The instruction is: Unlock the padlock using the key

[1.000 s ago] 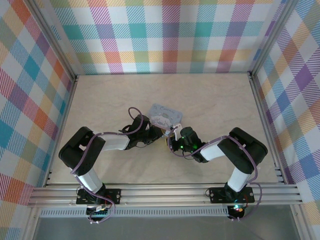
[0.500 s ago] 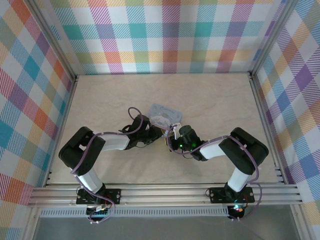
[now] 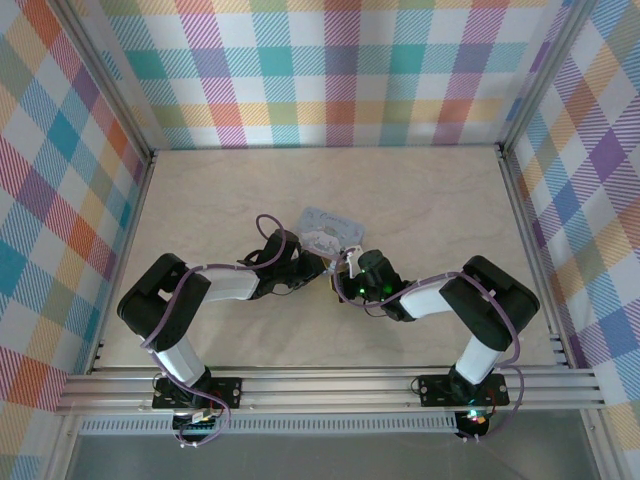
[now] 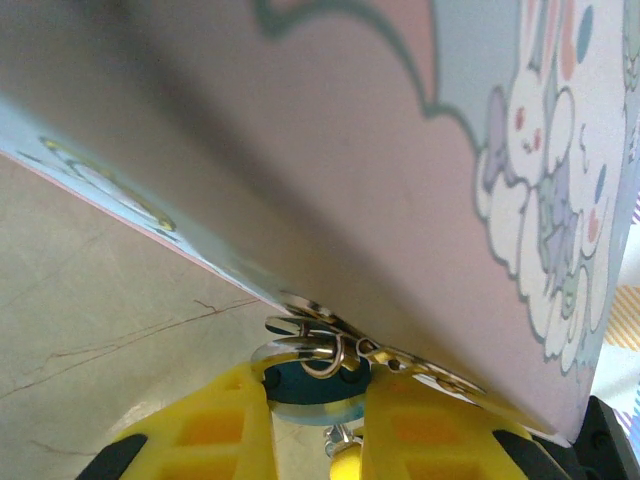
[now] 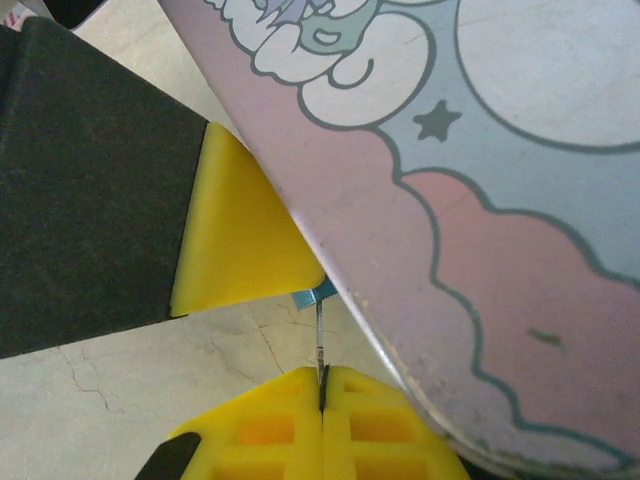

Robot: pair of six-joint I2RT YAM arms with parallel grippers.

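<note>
Right wrist: tin point(image 5: 500, 200) overhangs key point(image 5: 319, 345) and padlock point(image 5: 313, 296).

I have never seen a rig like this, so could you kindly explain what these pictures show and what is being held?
These are two robot arms bolted to the near edge of a table, each ending in a two-finger claw. The overhead picture comes from a fixed camera above and behind them. In it the left arm and right arm reach in toward a light-blue cartoon tin on the table. The other two pictures come from a camera on each wrist, looking out past that arm's claw. In the left wrist view, the left claw pinches a tiny blue padlock with metal rings, right beside the tin. In the right wrist view, the right claw is shut on a thin metal key, seen edge-on and pointing at the padlock.
</note>
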